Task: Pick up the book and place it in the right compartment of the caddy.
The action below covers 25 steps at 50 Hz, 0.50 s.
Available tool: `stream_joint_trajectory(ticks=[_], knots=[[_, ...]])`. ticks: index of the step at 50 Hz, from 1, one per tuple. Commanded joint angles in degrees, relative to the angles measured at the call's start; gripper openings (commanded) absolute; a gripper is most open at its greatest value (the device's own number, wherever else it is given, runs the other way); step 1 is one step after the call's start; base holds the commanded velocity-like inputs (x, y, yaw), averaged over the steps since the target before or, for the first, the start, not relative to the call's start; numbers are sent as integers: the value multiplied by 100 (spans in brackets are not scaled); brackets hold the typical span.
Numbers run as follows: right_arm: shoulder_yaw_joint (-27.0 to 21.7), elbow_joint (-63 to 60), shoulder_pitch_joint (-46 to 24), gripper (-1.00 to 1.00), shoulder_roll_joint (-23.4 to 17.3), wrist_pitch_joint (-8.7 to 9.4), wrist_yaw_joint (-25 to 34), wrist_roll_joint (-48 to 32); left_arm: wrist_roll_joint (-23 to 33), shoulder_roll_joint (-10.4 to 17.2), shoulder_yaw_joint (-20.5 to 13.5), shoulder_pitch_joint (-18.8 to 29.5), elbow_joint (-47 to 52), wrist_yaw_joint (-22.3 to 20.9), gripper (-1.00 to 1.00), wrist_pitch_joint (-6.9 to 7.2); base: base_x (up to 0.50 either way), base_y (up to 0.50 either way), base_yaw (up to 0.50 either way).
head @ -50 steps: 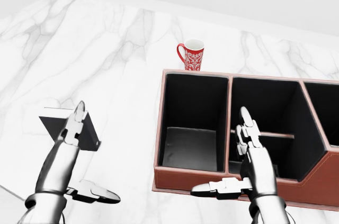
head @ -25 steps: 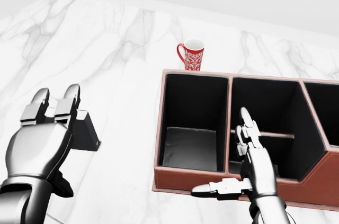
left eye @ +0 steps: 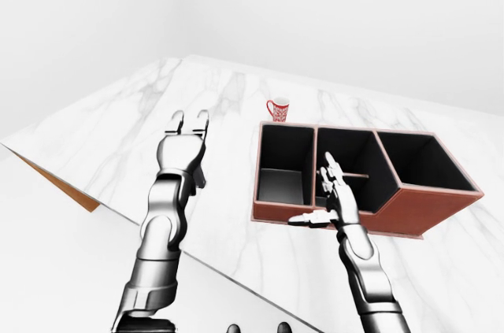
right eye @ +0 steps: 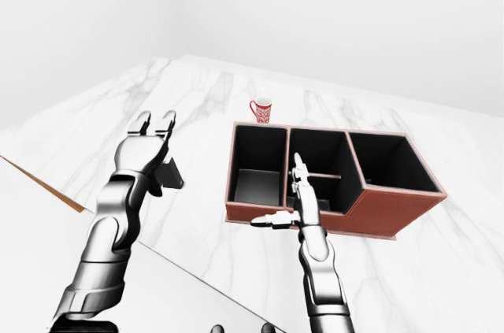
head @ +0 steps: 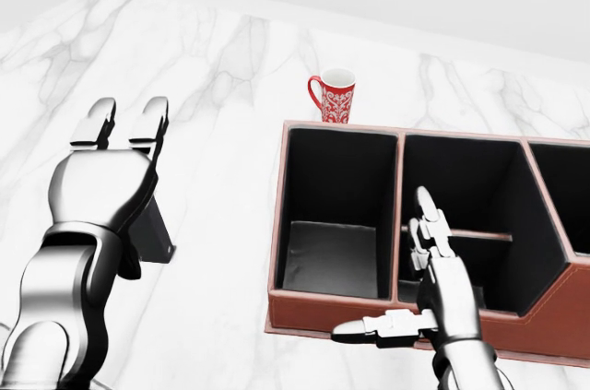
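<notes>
Behind the open, empty left hand, the book, mostly hidden.

We find no readable text, label, brand, number or sign in any view. The red mug carries only a white ornamental pattern, not letters. The book, mostly hidden by the left hand, shows a plain dark cover, and the caddy walls are unmarked.

book left of caddy, mug above caddy, all on counter
</notes>
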<state>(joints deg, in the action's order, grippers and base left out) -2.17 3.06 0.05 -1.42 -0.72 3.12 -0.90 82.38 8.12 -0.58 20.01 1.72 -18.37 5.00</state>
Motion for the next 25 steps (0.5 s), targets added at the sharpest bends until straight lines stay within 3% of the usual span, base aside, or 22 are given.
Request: stream_joint_trajectory(ticks=[1, 2, 4, 5, 8, 9, 10, 11, 15, 21, 22, 23, 24, 25], knots=[[-13, 351, -50, 100, -1, -293, 6, -6, -217, 242, 70, 1827, -1880, 126, 100, 0, 0, 0, 0], [-2, 150, -35, 100, -4, -106, 9, 0, -204, 291, 83, 2095, -2158, 208, 100, 0, 0, 0, 0], [8, 49, -25, 100, -2, -19, 11, -1, -274, 351, 79, 2495, -2664, 317, 100, 0, 0, 0, 0], [18, 7, -11, 100, 5, 8, 17, 4, -315, 406, 74, 2943, -3310, 519, 100, 0, 0, 0, 0], [12, 15, 3, 100, 2, -9, 27, 8, -460, 498, 130, 3630, -4433, 934, 100, 0, 0, 0, 0], [-4, 201, -11, 100, 0, -179, 29, 11, -621, 491, 92, 3973, -4967, 1066, 100, 0, 0, 0, 0], [-7, 278, -21, 100, 3, -240, 33, 21, -615, 539, 163, 4189, -5271, 1177, 100, 0, 0, 0, 0], [8, 102, -11, 100, 4, -80, 31, 22, -799, 521, 109, 4346, -5431, 1248, 100, 0, 0, 0, 0], [43, -26, -4, 100, 15, 32, 38, 14, -986, 606, 224, 5138, -6651, 1643, 100, 0, 0, 0, 0], [8, 51, 7, 100, 3, -47, 47, 36, -1165, 693, 335, 5514, -7528, 1909, 100, 0, 0, 0, 0], [8, 180, 3, 100, 7, -172, 52, 34, -1018, 731, 462, 5511, -7576, 1951, 100, 0, 0, 0, 0], [-3, 503, -34, 100, 8, -428, 52, 26, -1037, 735, 435, 5526, -7608, 1958, 100, 0, 0, 0, 0], [17, 180, -16, 100, 8, -139, 40, 26, -1027, 749, 425, 5582, -7687, 1954, 100, 0, 0, 0, 0], [26, 97, -8, 100, 11, -59, 35, 23, -1003, 758, 428, 5606, -7718, 1943, 100, 0, 0, 0, 0]])
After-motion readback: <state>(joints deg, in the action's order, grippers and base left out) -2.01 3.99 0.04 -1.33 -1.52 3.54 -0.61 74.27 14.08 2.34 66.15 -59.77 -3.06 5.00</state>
